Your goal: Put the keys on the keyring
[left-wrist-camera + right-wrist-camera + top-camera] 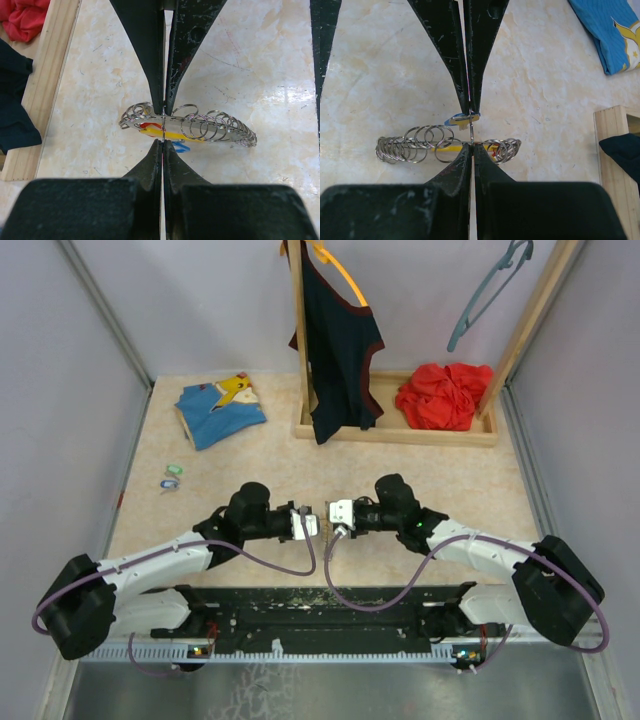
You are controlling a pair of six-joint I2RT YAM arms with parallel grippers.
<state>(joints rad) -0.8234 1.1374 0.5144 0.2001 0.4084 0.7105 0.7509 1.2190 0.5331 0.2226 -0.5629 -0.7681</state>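
Two small pieces lie far left on the table (420, 475), well apart from both arms: a mint key (174, 469) and, just beside it, a bluish bit (169, 483) too small for us to name. Moving right, our left gripper (306, 524) points toward the middle with its jaws pressed together. A blue key (462, 118) sticks out sideways from its tips, so we judge that it is pinched there. Next comes the keyring (200, 127), lying between the two sets of tips. It is a row of wire rings with a yellow tag (167, 134) and a red piece (144, 125) tucked in. Its long axis runs across the line joining the grippers, so each arm meets it broadside. One thin wire (470, 127) stands between the blue key and the row, edge-on in both wrist views, and we cannot tell whether it passes through the key. Furthest right, our right gripper (339, 512) faces the left one, jaws also shut, clamped on the row near its middle. The blue key's head lies roughly parallel to the row, just on the left arm's side. We judge the coming move turns on this: the left arm carries the key and is nearest, and the key must travel along that wire, not across the row.
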